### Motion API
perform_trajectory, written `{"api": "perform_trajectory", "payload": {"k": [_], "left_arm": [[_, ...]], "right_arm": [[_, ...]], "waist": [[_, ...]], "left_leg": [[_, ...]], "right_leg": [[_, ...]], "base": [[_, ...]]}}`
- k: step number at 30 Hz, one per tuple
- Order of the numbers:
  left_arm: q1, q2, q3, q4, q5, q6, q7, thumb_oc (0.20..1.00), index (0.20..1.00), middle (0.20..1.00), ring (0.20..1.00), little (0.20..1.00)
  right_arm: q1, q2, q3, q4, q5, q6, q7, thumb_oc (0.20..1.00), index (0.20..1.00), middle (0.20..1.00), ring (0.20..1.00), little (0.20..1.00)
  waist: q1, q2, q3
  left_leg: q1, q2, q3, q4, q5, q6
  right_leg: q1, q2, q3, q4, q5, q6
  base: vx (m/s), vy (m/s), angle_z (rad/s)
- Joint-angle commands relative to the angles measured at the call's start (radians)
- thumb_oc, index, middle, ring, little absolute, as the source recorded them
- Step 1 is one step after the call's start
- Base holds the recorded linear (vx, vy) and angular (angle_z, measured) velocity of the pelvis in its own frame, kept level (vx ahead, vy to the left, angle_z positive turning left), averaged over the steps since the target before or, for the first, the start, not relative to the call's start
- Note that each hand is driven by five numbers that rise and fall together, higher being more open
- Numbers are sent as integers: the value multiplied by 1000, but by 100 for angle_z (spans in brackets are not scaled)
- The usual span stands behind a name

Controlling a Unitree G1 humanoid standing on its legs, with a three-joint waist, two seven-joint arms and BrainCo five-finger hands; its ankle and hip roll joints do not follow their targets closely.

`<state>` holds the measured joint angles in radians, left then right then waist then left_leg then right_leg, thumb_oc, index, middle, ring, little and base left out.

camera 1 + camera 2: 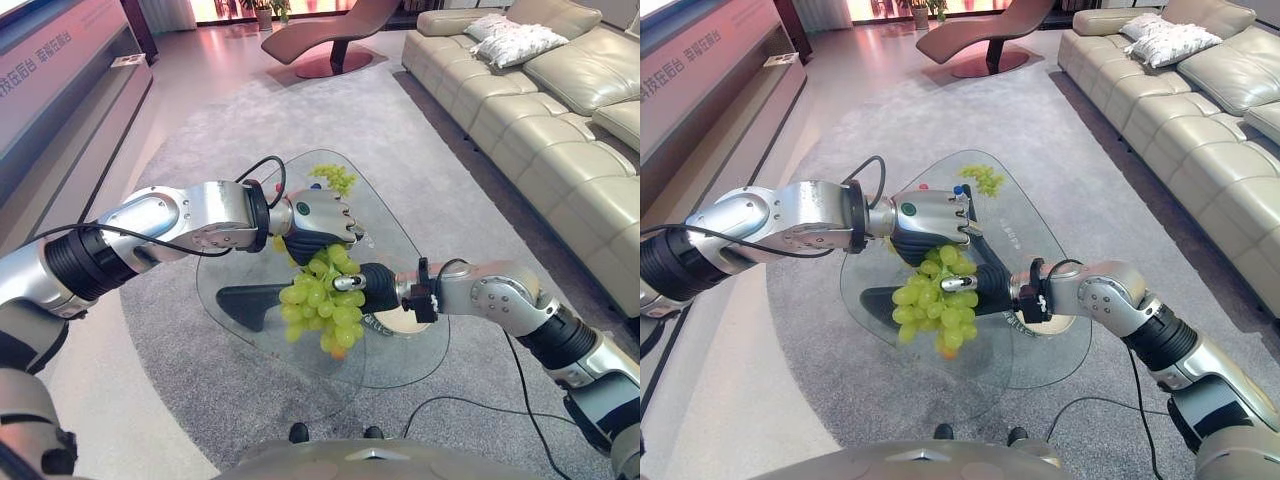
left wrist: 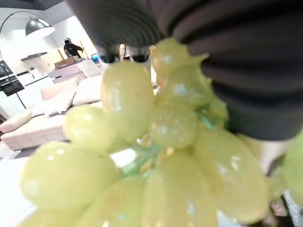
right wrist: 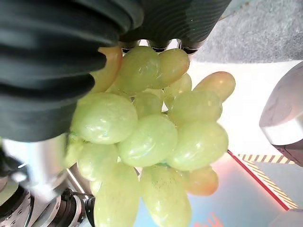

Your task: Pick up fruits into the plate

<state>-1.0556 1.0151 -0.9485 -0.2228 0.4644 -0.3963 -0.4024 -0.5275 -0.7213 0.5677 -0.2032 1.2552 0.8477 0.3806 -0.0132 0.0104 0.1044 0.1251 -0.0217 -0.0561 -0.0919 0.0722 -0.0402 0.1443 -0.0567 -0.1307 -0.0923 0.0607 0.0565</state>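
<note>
You're looking down at a glass coffee table [image 1: 400,250] on a grey rug [image 1: 200,140], w/ a cream sofa [image 1: 560,110] along the right side and a brown lounge chair [image 1: 330,35] at the far end of the room.

Both arms meet over the middle of the table. The left hand [image 1: 320,222] comes in from the left and sits on top of a big bunch of green grapes [image 1: 322,305], holding it in the air above the glass. The fingers curl down into the top of the bunch, so it's closed on the grapes. The bunch hangs below the hand, clear of the table surface.

The right hand [image 1: 365,285] reaches in from the right and presses against the right side of the same bunch at mid height. Its dark cover and one silver fingertip touch the grapes. The rest of its fingers are hidden behind the fruit, so you can't tell whether they're spread or curled.

In both wrist views the grapes sit right up against the cameras, pale green and round, some w/ an orange tinge.

A second, smaller bunch of green grapes [image 1: 333,178] lies on the table near its far edge. Just beside it are small red and blue items, too small to identify. A pale plate [image 1: 395,325] sits on the table toward the near right edge, partly under the right wrist. A dark table base [image 1: 245,303] shows through the glass on the left.
</note>
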Motion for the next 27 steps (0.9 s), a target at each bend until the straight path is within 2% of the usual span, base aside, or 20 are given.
{"api": "perform_trajectory", "payload": {"k": [1, 17, 24, 25, 26, 27], "left_arm": [[-130, -29, -21, 45, -42, 7, 46, 200, 200, 200, 200, 200], [-113, -30, -13, 56, -36, 3, 59, 200, 200, 200, 200, 200], [-88, -23, 3, 63, -64, 16, 79, 200, 200, 200, 200, 200], [-81, -22, 10, 63, -80, 24, 80, 294, 294, 294, 294, 294], [-75, -22, 14, 64, -86, 27, 84, 1000, 1000, 1000, 1000, 1000], [-61, -24, 25, 65, -99, 32, 89, 1000, 1000, 1000, 1000, 1000]], "right_arm": [[-76, 44, 28, -77, 96, -57, 19, 200, 200, 200, 200, 200], [-53, 48, 10, -65, 75, -71, 19, 200, 200, 200, 200, 200], [-39, 49, -1, -59, 73, -102, 29, 200, 200, 200, 200, 200], [-32, 50, -7, -60, 71, -110, 32, 200, 200, 200, 200, 200], [-28, 52, -9, -59, 70, -117, 34, 200, 200, 200, 200, 200], [-18, 57, -14, -56, 69, -129, 34, 200, 200, 200, 200, 200]], "waist": [[32, -23, -32], [32, -22, -36], [33, -22, -34], [33, -22, -34], [34, -22, -33], [36, -23, -33]], "left_leg": [[63, 33, 58, 23, -117, -17], [61, 32, 58, 21, -113, -17], [60, 32, 61, 21, -113, -17], [60, 32, 60, 21, -113, -16], [60, 32, 60, 21, -113, -16], [60, 32, 59, 21, -113, -15]], "right_leg": [[40, -38, -21, 14, -50, 63], [39, -38, -23, 10, -46, 64], [38, -40, -25, 8, -44, 65], [37, -40, -25, 8, -43, 65], [37, -40, -25, 7, -43, 65], [37, -40, -25, 8, -43, 66]], "base": [[0, 0, 0], [0, 0, 0], [0, 0, 0], [0, 0, 0], [0, 0, 0], [0, 0, 0]]}}
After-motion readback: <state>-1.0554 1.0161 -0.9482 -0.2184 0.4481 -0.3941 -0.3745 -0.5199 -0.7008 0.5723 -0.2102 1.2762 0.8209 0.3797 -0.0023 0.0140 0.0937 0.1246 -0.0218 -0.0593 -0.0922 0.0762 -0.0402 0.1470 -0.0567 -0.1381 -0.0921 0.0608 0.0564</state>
